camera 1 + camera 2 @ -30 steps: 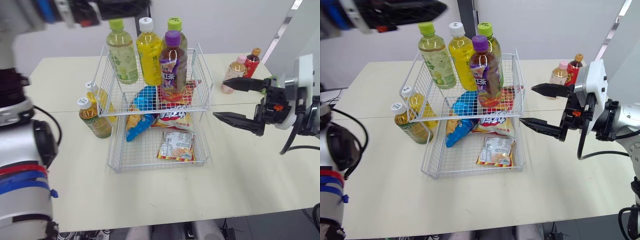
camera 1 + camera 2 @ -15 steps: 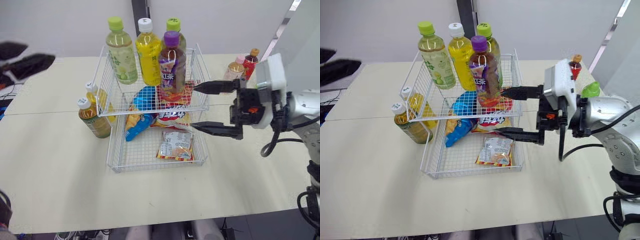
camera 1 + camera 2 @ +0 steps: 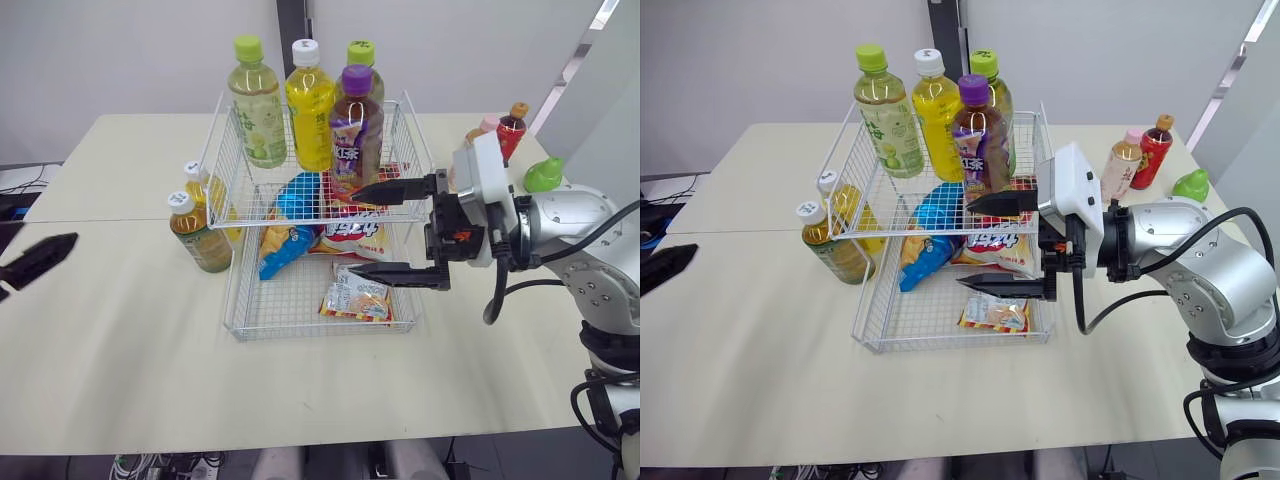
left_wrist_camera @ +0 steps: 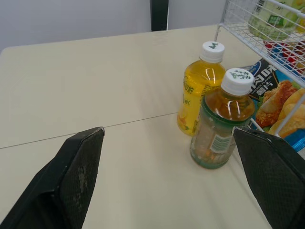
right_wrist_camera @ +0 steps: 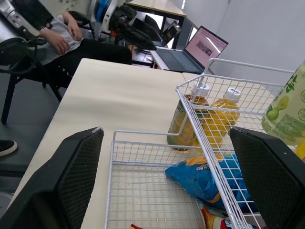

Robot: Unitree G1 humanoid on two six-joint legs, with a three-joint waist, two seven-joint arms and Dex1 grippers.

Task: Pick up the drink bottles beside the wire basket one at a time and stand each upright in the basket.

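Your right fingers (image 3: 398,188) are spread wide with nothing between them, reaching in at the right side of the wire basket (image 3: 412,135). The upper one lies along the front of the top shelf, its tip near the foot of the purple-capped bottle (image 3: 355,130); you cannot tell from here whether it touches. The lower one hangs over the snack packets (image 3: 358,298) on the bottom shelf. That purple-capped bottle stands upright on the top shelf with three more behind it: a pale green bottle (image 3: 256,105), a yellow bottle (image 3: 310,110) and a green-capped bottle (image 3: 361,58).

Your left fingers (image 4: 78,167) are just as wide apart and empty, low over the desk (image 3: 130,340), well to the left of the basket. They point at two small white-capped bottles standing upright just beside the basket's left side: an amber bottle (image 4: 220,126) in front and a small yellow bottle (image 4: 201,88) close behind it.

At the far right of the desk, a pink-capped bottle (image 3: 1120,165) and a red bottle (image 3: 1152,152) stand together, well apart from the basket
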